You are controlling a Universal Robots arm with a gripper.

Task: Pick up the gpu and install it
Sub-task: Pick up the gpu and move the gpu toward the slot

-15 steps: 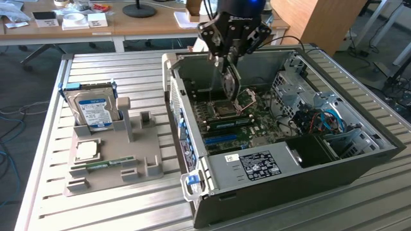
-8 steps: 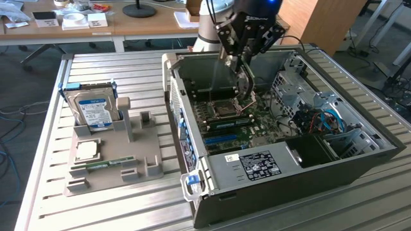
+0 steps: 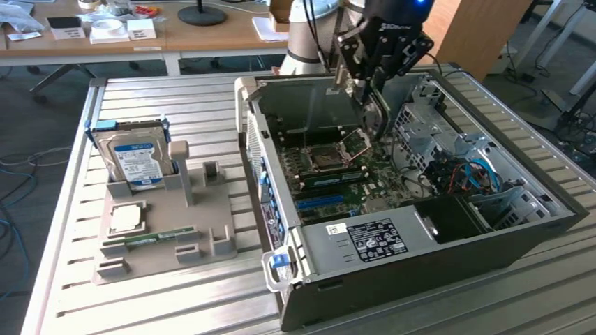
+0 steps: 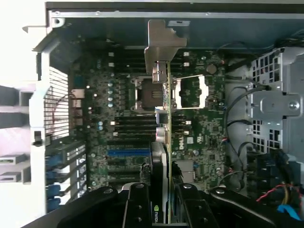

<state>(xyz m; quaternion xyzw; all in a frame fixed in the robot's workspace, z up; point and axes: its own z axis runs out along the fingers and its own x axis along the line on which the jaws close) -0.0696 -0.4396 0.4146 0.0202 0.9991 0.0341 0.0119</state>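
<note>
- The slatted metal bench (image 3: 167, 105) carries an open computer case (image 3: 447, 265) and a grey holder (image 3: 209, 216) with a blue-labelled hard drive (image 3: 138, 160) standing in it.
- The tool (image 3: 370, 82) pinches the gpu (image 3: 375, 112) — the card hangs edge-down over the case's motherboard (image 4: 118, 118), not yet seated.
- Behind the bench stands a wooden desk (image 3: 186, 38) with small boxes; cables trail on the floor (image 3: 19, 174).
</note>
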